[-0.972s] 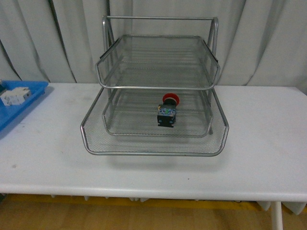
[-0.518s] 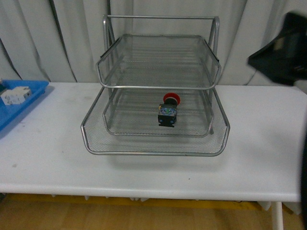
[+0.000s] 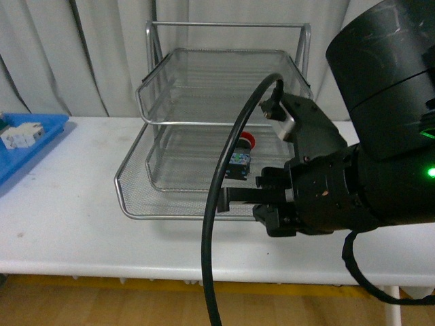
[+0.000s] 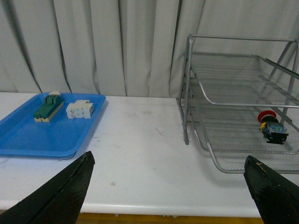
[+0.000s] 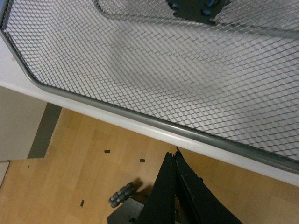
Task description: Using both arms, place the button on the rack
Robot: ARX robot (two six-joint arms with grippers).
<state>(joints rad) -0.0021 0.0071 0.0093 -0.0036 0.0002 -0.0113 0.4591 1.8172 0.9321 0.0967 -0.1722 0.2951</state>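
Note:
The button, red cap on a black body, lies in the middle tray of the silver mesh rack. My right arm fills the right side of the front view. Its gripper is shut and empty, level with the front rim of the rack's lowest tray. In the right wrist view the shut gripper hangs off the table edge, below the rack's rim, and the button is partly cut off. In the left wrist view my left gripper is open wide, well short of the rack and the button.
A flat blue tray at the table's left holds a green block and a white block. The white table runs wide, with grey curtains behind it. A thick black cable loops in front of the rack.
My right arm has swung in from the right and now covers the right half of the front view. The button and the rack have not moved.

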